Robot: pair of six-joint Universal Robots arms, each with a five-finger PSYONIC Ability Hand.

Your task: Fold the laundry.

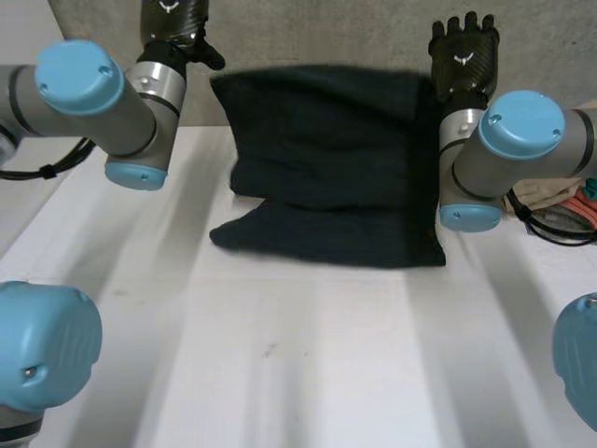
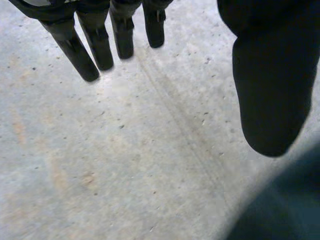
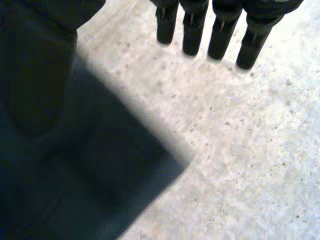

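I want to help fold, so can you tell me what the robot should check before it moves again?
1. Left robot hand empty, fingers straight: ok.
2. Right robot hand empty, fingers straight: ok.
3. Dark cloth lying between the two hands: ok.
4. Cloth layers lined up: not ok, the bottom layer pokes out on the near side.
5. Cloth's far edge fully on the white table: cannot tell.

Bright, diffuse light across white table (image 1: 308, 373)
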